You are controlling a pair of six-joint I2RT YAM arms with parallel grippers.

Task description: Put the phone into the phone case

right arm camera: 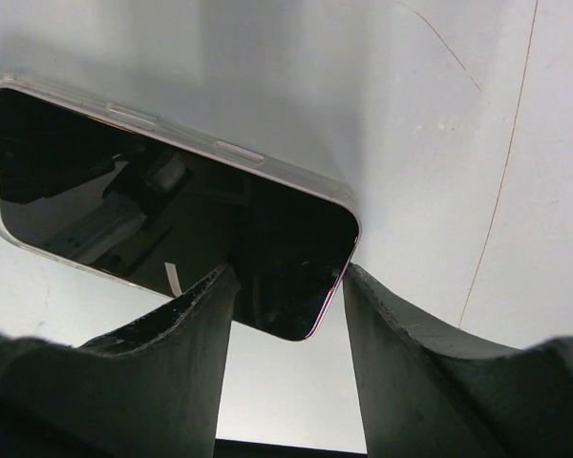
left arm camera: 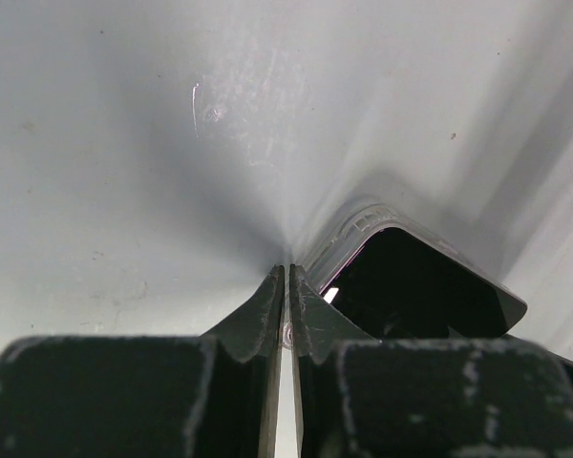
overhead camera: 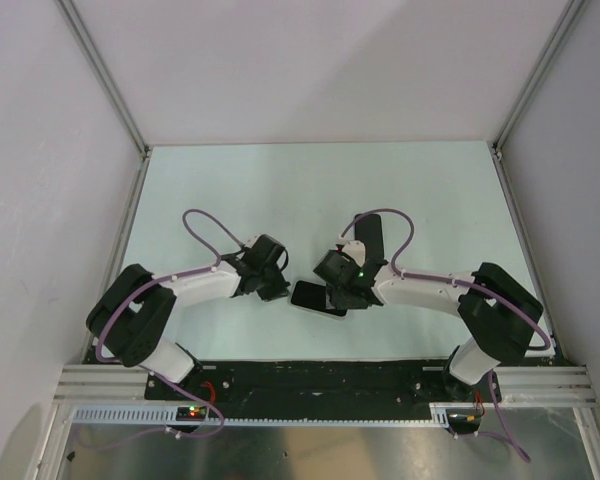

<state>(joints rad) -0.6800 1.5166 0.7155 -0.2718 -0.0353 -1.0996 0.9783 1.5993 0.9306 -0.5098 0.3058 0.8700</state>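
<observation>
The phone (right arm camera: pixel 172 210) lies flat, screen up, on the pale table (overhead camera: pixel 310 190), near the front edge and midway between the two arm bases. The phone case (right arm camera: pixel 124 116) surrounds it: a clear rim runs along the long far edge and around the left end in the right wrist view, with two raised button covers on that long edge. The glossy screen reflects the arm above.

Left gripper (left arm camera: pixel 286 277): jaws brought together, with only a thin slit visible between the pads. The tips sit low at the table surface, just beside one rounded corner of the case. Contact with that corner cannot be confirmed.

Right gripper (right arm camera: pixel 290 275): jaws set apart at a moderate width. The fingers (right arm camera: pixel 186 334) straddle the near corner of the cased phone. One finger overlaps the screen edge, the other stands right at the outer corner. Whether either pad presses on the case cannot be told.

In the top view both grippers meet at the phone from opposite ends, left arm on the left, right arm on the right
</observation>
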